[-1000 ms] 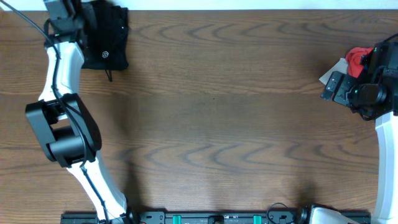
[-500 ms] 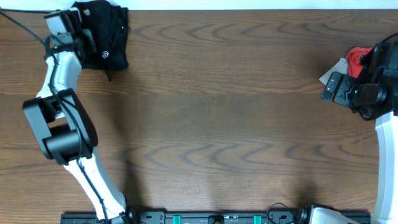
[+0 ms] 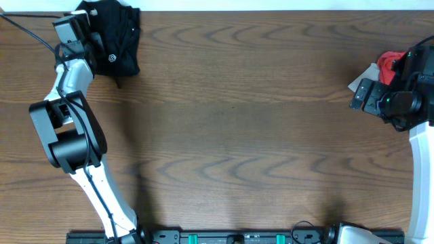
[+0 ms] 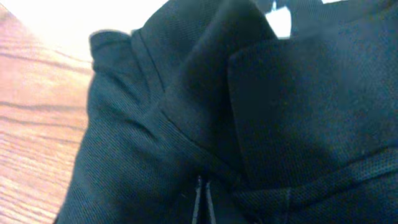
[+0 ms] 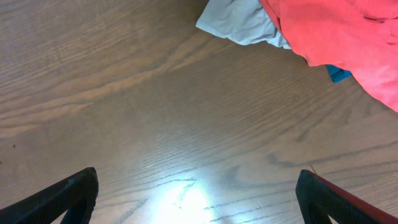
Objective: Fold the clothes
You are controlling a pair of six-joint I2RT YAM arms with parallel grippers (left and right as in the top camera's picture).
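A black top (image 3: 116,37) with a small white round logo (image 3: 114,59) lies bunched at the table's far left corner. My left gripper (image 3: 93,42) is shut at its left side. In the left wrist view its jaws (image 4: 203,199) meet against black folds (image 4: 155,124), and no fabric shows between them. At the right edge lie a red tee (image 3: 387,64) and a light grey piece (image 3: 363,76). My right gripper (image 3: 367,95) hangs open just in front of them. In the right wrist view it (image 5: 198,186) has only bare wood between its fingers, with the grey piece (image 5: 239,22) and red tee (image 5: 336,31) ahead.
The wooden table (image 3: 230,122) stretches between the two arms. A bit of blue cloth (image 5: 339,73) peeks from under the red tee. The far table edge (image 3: 237,9) runs just behind the black top. The arm bases (image 3: 230,237) stand along the near edge.
My left wrist has come down onto the black garment at its left side. The right arm has not moved.
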